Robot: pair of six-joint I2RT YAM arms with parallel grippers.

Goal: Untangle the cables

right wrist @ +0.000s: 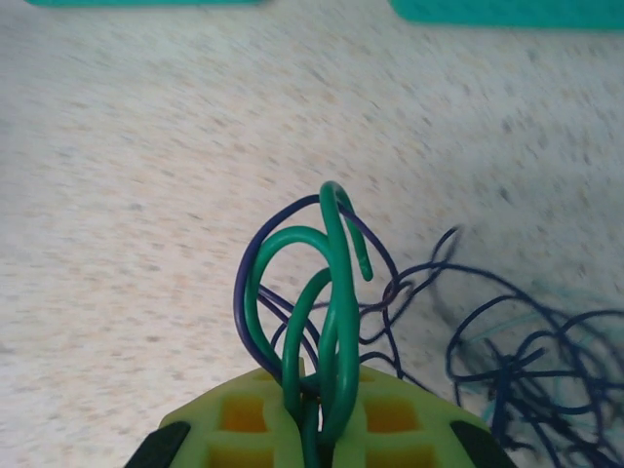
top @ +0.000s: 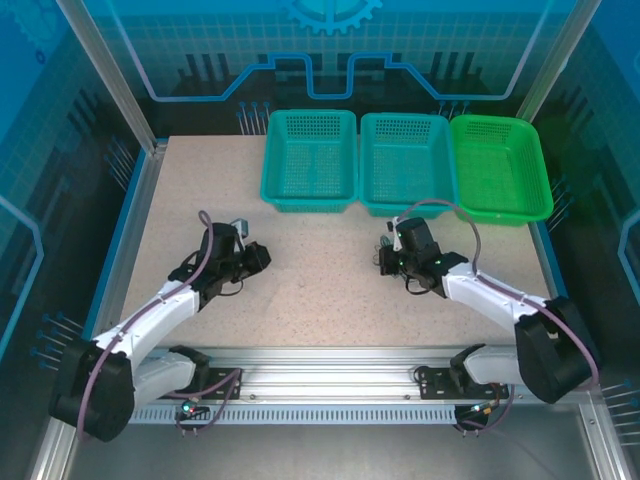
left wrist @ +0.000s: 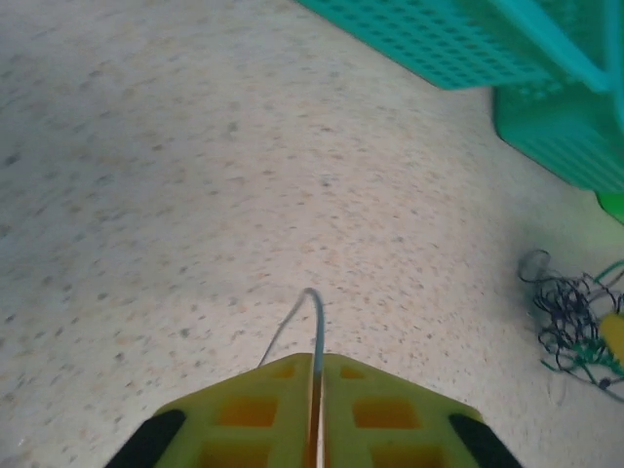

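Finding: robotics lab test cell. Evidence: aluminium-profile frame (top: 113, 75) around a speckled table (top: 310, 290); blue gear-and-circuit printed panel (top: 330, 45) at 12 o'clock; slotted mounting rail (top: 330, 360) at 6 o'clock, carrying left arm (top: 150, 320) and right arm (top: 490, 292).

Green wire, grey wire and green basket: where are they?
green wire (right wrist: 340, 292), right wrist view, on its tall loop.
grey wire (left wrist: 311, 292), left wrist view, top of its bend.
green basket (top: 497, 165), top view, on its bare floor.

Bright, even light — soft-blurred wrist views
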